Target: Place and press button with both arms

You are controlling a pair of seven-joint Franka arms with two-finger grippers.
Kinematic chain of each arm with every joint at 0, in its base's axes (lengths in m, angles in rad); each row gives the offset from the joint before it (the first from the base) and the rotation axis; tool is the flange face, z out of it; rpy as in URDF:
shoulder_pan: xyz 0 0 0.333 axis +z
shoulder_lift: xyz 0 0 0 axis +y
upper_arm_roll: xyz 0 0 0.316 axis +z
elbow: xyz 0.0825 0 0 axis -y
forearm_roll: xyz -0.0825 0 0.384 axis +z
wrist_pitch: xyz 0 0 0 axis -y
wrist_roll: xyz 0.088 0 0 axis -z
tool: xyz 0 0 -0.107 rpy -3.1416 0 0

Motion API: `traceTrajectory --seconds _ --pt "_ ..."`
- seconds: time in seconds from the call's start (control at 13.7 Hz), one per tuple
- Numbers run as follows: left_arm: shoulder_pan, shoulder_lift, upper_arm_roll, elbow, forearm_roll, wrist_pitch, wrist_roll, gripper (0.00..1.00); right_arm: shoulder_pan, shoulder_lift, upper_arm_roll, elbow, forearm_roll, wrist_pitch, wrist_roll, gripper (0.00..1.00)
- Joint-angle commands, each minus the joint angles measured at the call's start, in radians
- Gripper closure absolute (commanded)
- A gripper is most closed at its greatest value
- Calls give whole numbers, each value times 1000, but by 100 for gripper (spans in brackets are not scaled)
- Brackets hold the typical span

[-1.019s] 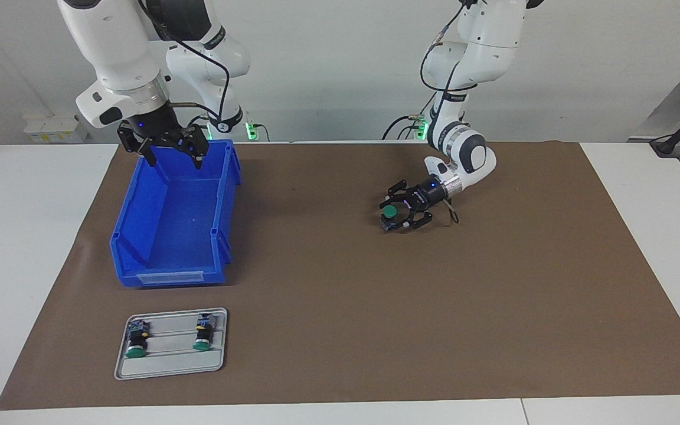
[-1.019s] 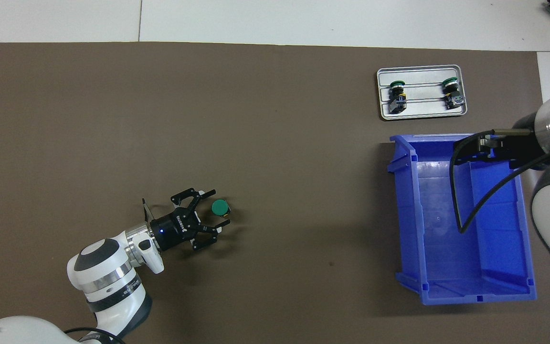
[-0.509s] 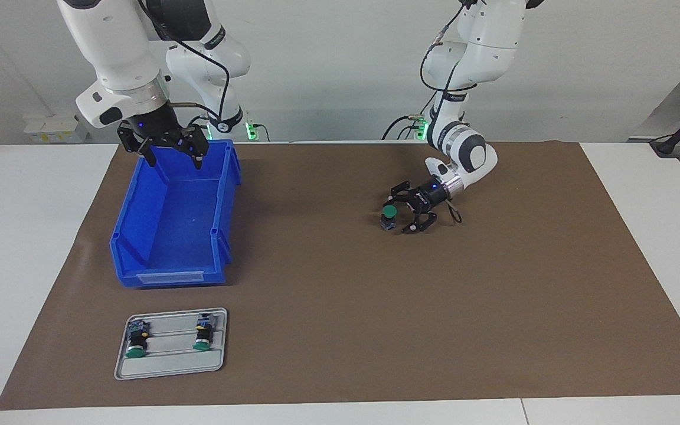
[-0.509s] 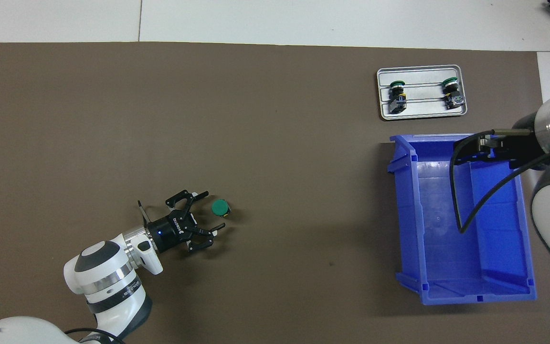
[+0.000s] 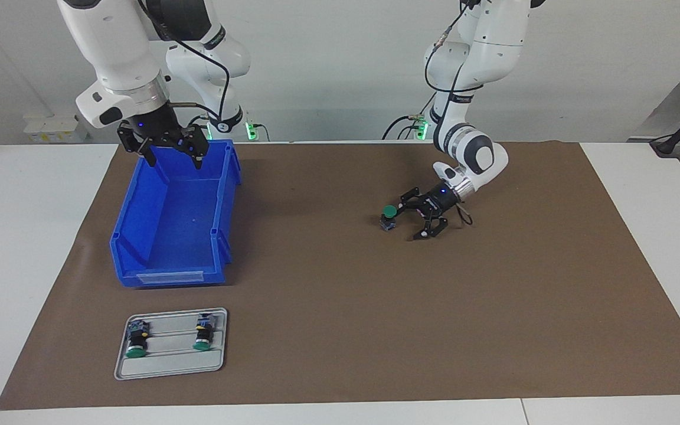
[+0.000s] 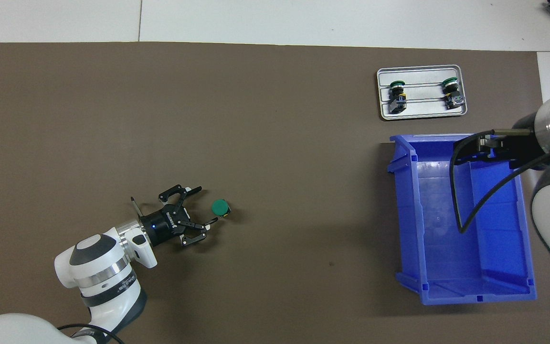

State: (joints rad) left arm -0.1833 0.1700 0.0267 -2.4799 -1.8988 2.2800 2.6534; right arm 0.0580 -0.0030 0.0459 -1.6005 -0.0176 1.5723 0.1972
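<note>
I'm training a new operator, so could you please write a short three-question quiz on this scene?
1. True or false: the left gripper is clamped on the button.
2. How many buttons lie in the grey tray?
3. The right gripper hovers over: A the blue bin, B the tray, C the bare mat?

Key: 1 false, it is open beside the standing button; 2 two; 3 A.

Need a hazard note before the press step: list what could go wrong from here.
1. The button stands upright on the mat, unsupported; an off-centre press could tip it.
2. The left end effector is open right beside it, one fingertip close to the cap; a stray move could knock it over.
3. The right end effector hangs over the blue bin, so it could catch the bin's rim.
</note>
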Motion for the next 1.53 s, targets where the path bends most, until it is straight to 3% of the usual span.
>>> traceTrajectory --seconds 0.0,0.22,0.65,1.16,1.46 --pt "76 -3 -5 77 154 47 -146 5 -12 -15 8 -19 22 6 11 0" --pt "143 -3 -5 191 309 47 -396 5 -14 -15 8 -19 22 6 11 0" --pt "150 3 -7 444 544 24 -1008 5 -14 -15 8 -19 22 6 11 0" --pt "173 2 -4 696 950 -265 -1531 5 -12 -15 8 -19 22 6 11 0" --pt "156 6 -7 837 1220 -436 -1733 5 -15 -15 6 -19 22 0 14 0"
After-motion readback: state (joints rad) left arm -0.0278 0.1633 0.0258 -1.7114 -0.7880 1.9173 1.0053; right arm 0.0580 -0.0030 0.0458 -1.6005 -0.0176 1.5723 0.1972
